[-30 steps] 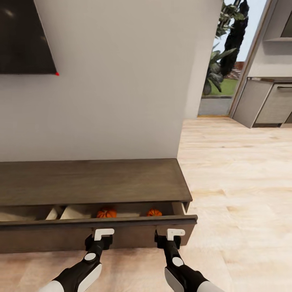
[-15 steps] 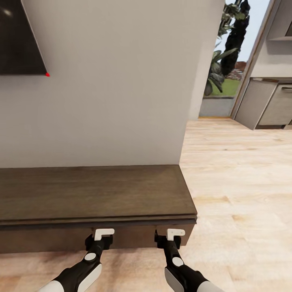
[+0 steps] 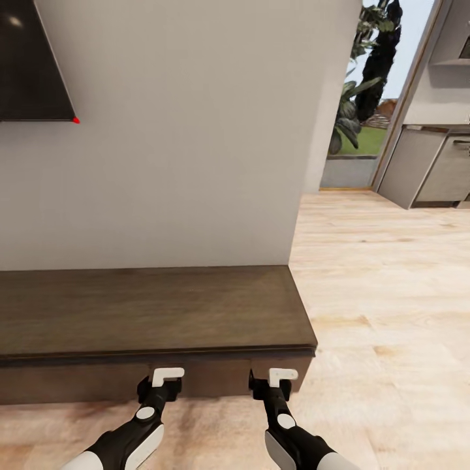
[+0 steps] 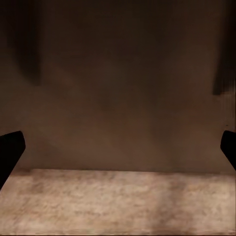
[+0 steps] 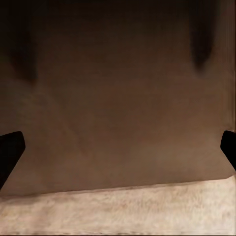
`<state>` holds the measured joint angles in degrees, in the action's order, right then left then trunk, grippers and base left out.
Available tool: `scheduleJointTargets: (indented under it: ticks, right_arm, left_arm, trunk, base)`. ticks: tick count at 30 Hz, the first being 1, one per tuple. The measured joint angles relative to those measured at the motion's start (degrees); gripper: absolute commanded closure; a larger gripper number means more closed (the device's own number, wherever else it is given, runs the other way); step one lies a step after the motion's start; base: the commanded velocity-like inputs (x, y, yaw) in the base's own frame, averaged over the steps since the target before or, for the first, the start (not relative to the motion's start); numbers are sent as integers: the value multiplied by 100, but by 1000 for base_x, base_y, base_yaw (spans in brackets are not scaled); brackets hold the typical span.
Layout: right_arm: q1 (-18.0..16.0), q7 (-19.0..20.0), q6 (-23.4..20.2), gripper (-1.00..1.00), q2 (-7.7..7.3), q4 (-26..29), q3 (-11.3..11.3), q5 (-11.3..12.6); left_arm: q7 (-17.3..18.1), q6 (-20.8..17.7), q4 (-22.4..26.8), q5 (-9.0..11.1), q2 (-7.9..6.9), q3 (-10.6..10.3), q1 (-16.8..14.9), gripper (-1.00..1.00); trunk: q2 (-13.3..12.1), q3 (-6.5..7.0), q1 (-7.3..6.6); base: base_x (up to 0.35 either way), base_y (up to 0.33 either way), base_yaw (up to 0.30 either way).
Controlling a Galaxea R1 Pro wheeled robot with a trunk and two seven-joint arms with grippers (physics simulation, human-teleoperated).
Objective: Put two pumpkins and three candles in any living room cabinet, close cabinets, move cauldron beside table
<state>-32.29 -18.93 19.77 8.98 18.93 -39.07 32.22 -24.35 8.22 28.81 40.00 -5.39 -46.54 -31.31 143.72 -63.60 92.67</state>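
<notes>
My left hand (image 3: pixel 167 375) and right hand (image 3: pixel 282 375), both spread wide, face the long dark brown wooden cabinet (image 3: pixel 150 313), its drawer front shut; the cauldron remains unplaced.

Seen from the left wrist camera, a flat dark brown wood panel, the front of the cabinet (image 4: pixel 118 83), stands close ahead and takes up most of the picture. Its surface is smooth and blurred, with no handle or seam I can make out. Two darker vertical smudges sit high on the panel, one toward each side; they may be shadows, though the view is too soft to be sure. Below the panel's lower edge runs a strip of pale, mottled wood floor (image 4: pixel 118 204). The left gripper (image 4: pixel 118 152) shows as two black fingertips (image 4: pixel 10 150) at opposite edges, set wide apart with nothing between them.
</notes>
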Motion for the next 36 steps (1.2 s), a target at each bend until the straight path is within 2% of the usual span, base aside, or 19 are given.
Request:
scheduleJointTargets:
  ticks: [15, 28, 36]
  right_arm:
    - [0, 0, -1, -100, 0, 0, 9, 0]
    - [0, 0, -6, -100, 0, -1, 9, 0]
    - [0, 0, 1, -100, 0, 4, 8, -1]
  left_arm:
    - [0, 0, 5, 0, 0, 0, 0, -100]
    - [-3, 0, 37, 12, 0, -38, 3, -100]
    - [-1, -8, 5, 13, 0, -125, 0, -100]
  trunk:
    - [0, 0, 0]
    - [0, 0, -2]
    - [-10, 177, -23]
  base:
    - [-214, 0, 0]
    - [-30, 0, 0]
    - [0, 0, 0]
